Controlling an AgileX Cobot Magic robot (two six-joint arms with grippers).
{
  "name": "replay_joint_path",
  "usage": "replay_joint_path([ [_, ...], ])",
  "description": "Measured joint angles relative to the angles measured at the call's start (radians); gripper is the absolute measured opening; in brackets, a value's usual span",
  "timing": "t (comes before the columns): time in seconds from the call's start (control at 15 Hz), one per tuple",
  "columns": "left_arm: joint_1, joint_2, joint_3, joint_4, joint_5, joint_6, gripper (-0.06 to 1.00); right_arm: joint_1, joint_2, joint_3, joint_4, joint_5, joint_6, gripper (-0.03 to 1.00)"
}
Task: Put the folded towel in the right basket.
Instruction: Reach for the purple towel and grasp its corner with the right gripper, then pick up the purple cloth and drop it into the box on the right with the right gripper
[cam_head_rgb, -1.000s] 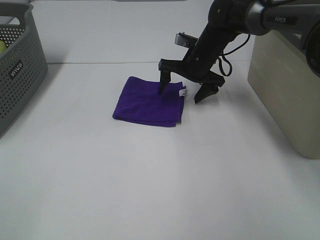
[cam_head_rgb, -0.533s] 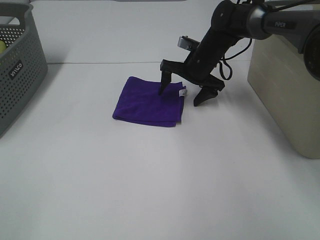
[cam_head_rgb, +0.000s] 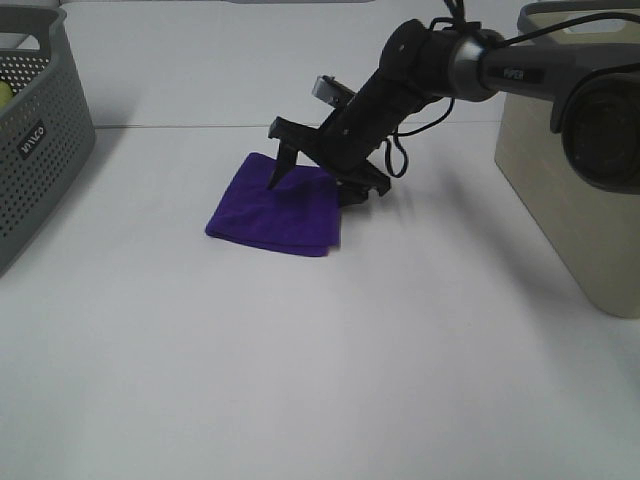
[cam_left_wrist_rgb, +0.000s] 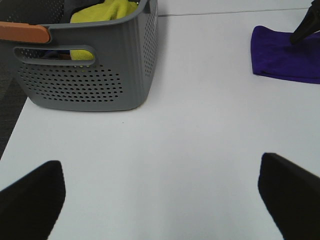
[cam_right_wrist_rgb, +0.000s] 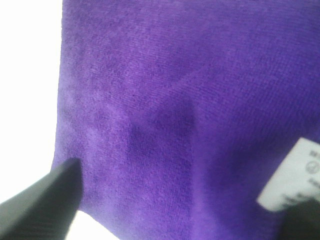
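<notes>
The folded purple towel (cam_head_rgb: 268, 212) lies flat on the white table. My right gripper (cam_head_rgb: 314, 187) is open and down on the towel's far right part: one fingertip (cam_head_rgb: 277, 180) presses on the cloth, the other sits at its right edge. In the right wrist view the towel (cam_right_wrist_rgb: 165, 110) fills the picture, its white label (cam_right_wrist_rgb: 294, 176) lies by one fingertip, and the gripper (cam_right_wrist_rgb: 175, 217) is open. The beige right basket (cam_head_rgb: 570, 160) stands at the table's right. My left gripper (cam_left_wrist_rgb: 160, 200) is open and empty over bare table; the towel (cam_left_wrist_rgb: 285, 57) shows far off.
A grey perforated basket (cam_head_rgb: 40, 130) stands at the far left; the left wrist view shows it (cam_left_wrist_rgb: 95, 75) holding a yellow cloth (cam_left_wrist_rgb: 107, 10). The right arm's cable (cam_head_rgb: 400, 150) hangs beside the gripper.
My right gripper has moved left and lower over the towel. The towel has slid a little to the left with it.
</notes>
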Motion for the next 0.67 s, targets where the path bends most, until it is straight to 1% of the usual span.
replay_joint_path([
  [0.07,0.0,0.0,0.0,0.0,0.0,0.0,0.99,0.022,0.008,0.0,0.009,-0.04,0.0,0.61],
  [0.2,0.0,0.0,0.0,0.0,0.0,0.0,0.99,0.058,0.027,0.002,0.011,-0.123,0.001,0.17],
  [0.27,0.0,0.0,0.0,0.0,0.0,0.0,0.99,0.068,0.032,0.005,0.011,-0.144,0.001,0.05],
  [0.33,0.0,0.0,0.0,0.0,0.0,0.0,0.99,0.073,0.032,0.005,0.011,-0.154,0.001,0.01],
  [0.53,0.0,0.0,0.0,0.0,0.0,0.0,0.99,0.073,0.028,0.005,0.014,-0.154,0.0,0.01],
  [0.6,0.0,0.0,0.0,0.0,0.0,0.0,0.99,0.073,0.022,0.001,0.0,-0.143,-0.007,0.01],
  [0.67,0.0,0.0,0.0,0.0,0.0,0.0,0.99,0.073,0.014,-0.017,-0.025,-0.103,-0.019,0.01],
])
